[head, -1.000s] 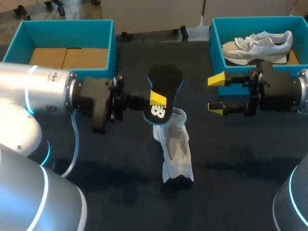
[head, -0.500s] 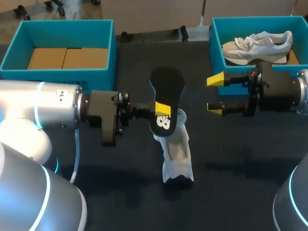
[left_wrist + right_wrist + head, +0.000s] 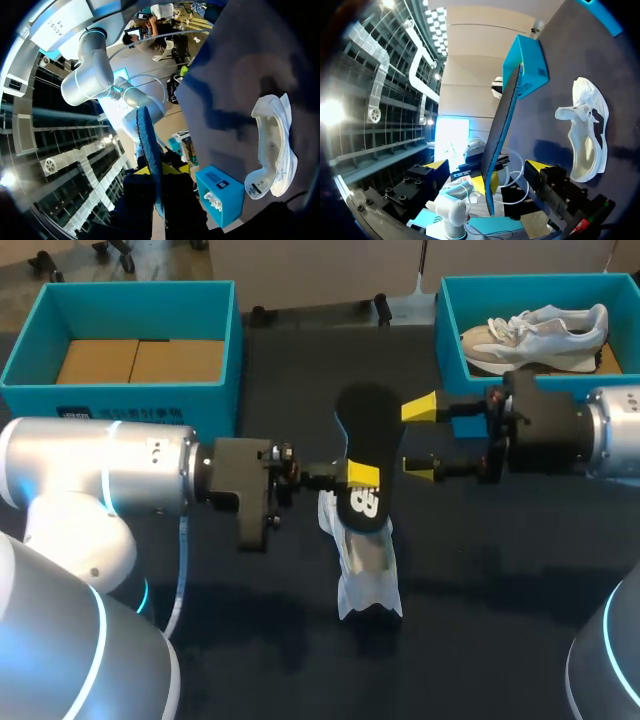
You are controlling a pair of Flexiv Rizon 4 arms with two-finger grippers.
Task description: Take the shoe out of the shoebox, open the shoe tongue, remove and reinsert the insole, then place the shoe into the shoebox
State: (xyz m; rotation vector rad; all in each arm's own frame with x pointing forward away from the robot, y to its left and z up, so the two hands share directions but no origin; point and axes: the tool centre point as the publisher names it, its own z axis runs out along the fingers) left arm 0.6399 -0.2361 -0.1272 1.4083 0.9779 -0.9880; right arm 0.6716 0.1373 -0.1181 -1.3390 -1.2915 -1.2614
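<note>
Dark table, black insole raised over the shoe.
Left gripper pinched the insole on edge, probably to offer it across for a handover; the right gripper stood spread around its far edge, not yet gripping. The white shoe sat mid-table, well apart from the empty shoebox.

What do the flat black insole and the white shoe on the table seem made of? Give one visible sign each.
The flat black insole: probably foam, matt face; thin, with a blue edge. The white shoe: likely soft matt textile; its upper slumps and creases.
</note>
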